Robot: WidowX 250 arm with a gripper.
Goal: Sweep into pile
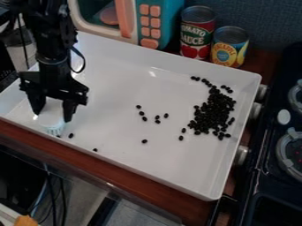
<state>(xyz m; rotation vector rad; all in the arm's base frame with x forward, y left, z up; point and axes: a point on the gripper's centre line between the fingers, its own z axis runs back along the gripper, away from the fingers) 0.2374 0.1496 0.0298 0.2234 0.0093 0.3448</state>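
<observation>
At the left end of the white tray [118,145], the black gripper [53,115] hangs down with its two fingers on either side of a white brush [50,115], gripping it. The brush's bristles point down near the tray's front left edge, beside a couple of black beans [70,135]. A dense pile of black beans [211,112] lies at the tray's right side. Several loose beans are scattered in the middle, and one lies close to the front wall.
Behind the tray stand a toy microwave [160,22], a tomato sauce can [197,33] and a pineapple can [229,47]. A black toy stove [271,176] borders the tray on the right. The tray's raised walls surround the beans.
</observation>
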